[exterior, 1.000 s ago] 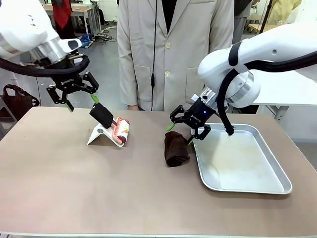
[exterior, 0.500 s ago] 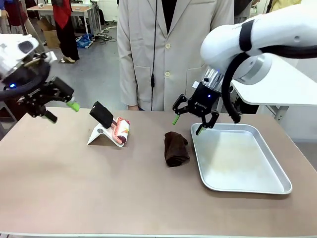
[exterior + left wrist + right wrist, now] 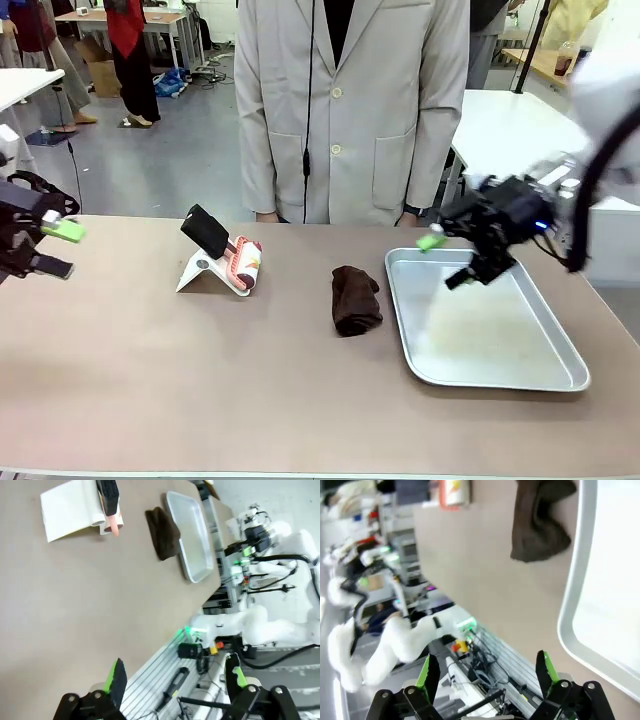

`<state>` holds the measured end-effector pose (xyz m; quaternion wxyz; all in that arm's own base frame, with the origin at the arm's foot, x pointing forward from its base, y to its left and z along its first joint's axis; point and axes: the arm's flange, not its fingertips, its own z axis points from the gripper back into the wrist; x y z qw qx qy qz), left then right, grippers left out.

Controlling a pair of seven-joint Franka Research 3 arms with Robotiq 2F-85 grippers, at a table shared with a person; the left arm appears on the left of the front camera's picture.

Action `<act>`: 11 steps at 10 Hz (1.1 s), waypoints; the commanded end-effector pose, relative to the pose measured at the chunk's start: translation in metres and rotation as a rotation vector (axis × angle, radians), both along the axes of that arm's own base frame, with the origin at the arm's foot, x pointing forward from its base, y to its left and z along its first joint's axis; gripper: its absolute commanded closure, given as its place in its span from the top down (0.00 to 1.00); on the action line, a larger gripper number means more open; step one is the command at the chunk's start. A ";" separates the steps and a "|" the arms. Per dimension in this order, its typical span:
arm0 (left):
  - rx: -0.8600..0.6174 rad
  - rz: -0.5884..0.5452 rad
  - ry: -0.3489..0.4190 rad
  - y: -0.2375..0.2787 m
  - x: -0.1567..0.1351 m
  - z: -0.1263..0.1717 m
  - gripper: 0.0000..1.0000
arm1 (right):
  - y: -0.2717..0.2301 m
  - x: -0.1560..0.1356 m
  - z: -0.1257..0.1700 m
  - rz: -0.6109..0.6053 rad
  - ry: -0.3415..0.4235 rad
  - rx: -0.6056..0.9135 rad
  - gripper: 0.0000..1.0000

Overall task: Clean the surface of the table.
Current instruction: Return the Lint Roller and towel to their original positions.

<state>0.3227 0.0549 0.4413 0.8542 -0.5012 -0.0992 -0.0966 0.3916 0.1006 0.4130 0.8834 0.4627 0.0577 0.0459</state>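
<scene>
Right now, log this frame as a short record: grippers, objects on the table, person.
left gripper: open, empty, at the table's left edge
right gripper: open, empty, above the tray's far end
table: brownish top
brown cloth: crumpled, left of the tray
metal tray: right side, nothing in it
lint roller: propped on a white stand
person: standing at the far edge
</scene>
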 end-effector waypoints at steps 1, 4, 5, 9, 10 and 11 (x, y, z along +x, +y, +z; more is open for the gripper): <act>-0.145 -0.024 0.014 0.031 0.034 -0.015 1.00 | -0.062 -0.018 -0.013 0.019 -0.073 0.190 1.00; -0.280 0.017 -0.024 0.076 0.061 -0.043 1.00 | -0.142 -0.029 -0.049 -0.132 -0.161 0.394 1.00; -0.292 0.019 -0.042 0.085 0.067 -0.051 1.00 | -0.155 -0.029 -0.059 -0.201 -0.195 0.438 1.00; -0.282 0.051 -0.014 0.089 0.064 -0.058 1.00 | -0.169 -0.038 -0.058 -0.218 -0.172 0.410 1.00; -0.282 0.051 -0.014 0.089 0.064 -0.058 1.00 | -0.169 -0.038 -0.058 -0.218 -0.172 0.410 1.00; -0.282 0.051 -0.014 0.089 0.064 -0.058 1.00 | -0.169 -0.038 -0.058 -0.218 -0.172 0.410 1.00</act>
